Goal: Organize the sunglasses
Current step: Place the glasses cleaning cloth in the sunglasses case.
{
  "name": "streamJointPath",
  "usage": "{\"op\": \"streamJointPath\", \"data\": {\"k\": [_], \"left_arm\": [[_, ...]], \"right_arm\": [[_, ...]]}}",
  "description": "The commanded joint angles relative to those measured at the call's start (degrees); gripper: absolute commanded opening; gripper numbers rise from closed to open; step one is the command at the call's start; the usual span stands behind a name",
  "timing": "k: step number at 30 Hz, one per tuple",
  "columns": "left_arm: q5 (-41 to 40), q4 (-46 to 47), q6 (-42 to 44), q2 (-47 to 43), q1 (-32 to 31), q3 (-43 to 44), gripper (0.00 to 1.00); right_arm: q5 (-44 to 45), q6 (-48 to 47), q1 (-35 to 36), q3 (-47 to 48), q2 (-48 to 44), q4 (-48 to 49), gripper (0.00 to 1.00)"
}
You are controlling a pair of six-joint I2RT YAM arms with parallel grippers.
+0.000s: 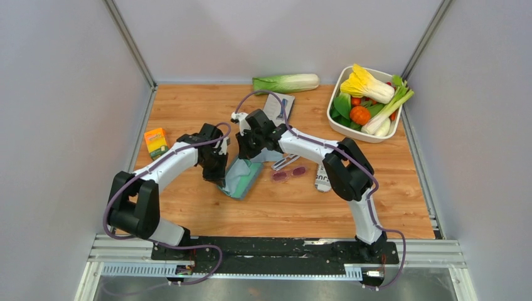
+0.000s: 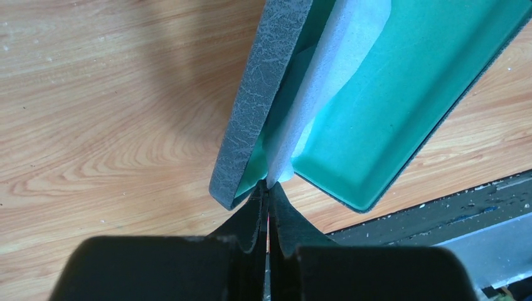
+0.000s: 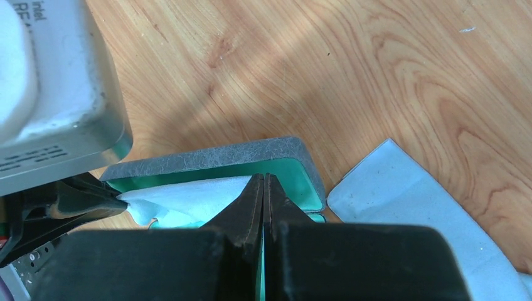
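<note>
The left jaws are pressed together on a corner of the cloth [image 2: 326, 81]. The left wrist view shows this close up: the pale cloth runs from the tips up into the open case [image 2: 401, 106], lying between the grey lid standing at the left and the teal-lined tray at the right. Nothing else shows inside the case.

The right jaws are also together, with another corner of the cloth between them. In the right wrist view their tips sit over the teal lining at one rounded end of the case. Whether they touch it, I cannot tell. That view also shows the left arm's dark fingertip [image 3: 81, 197] pinching the cloth's point, a silver camera body [image 3: 56, 94] above it, and a light blue sheet [image 3: 408, 207] flat on the wood just beside the case. I cannot tell whether this sheet is part of the same cloth.

Only the top view shows the sunglasses [image 1: 288, 174]. They lie on the surface [image 1: 188, 113], outside the case and just to its right, between it and a white packet [image 1: 322, 179].

Farther off, an orange box [image 1: 155, 142] sits at the left edge and a grey pouch [image 1: 279, 106] lies behind the right arm. A white bowl [image 1: 351, 130] at the far right holds leafy greens, pale stalks and round orange-red pieces. A cabbage [image 1: 286, 83] lies along the back wall.
</note>
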Motion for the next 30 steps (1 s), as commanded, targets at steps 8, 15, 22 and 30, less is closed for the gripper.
{"op": "streamJointPath", "data": {"k": [8, 15, 22, 30], "left_arm": [[0.34, -1.82, 1.96, 1.07, 0.50, 3.35, 0.00], [-0.80, -2.61, 2.22, 1.16, 0.41, 4.14, 0.00], [-2.99, -3.05, 2.14, 1.07, 0.41, 4.41, 0.02], [-3.08, -2.97, 2.05, 0.19, 0.59, 4.41, 0.15]], "right_arm": [[0.73, -0.54, -0.91, 2.99, -0.65, 1.25, 0.00], [0.81, -0.54, -1.00, 2.72, -1.08, 1.25, 0.00], [0.46, -0.27, -1.00, 3.16, -0.82, 1.51, 0.00], [0.02, -0.18, -1.09, 3.51, -0.56, 1.42, 0.03]]}}
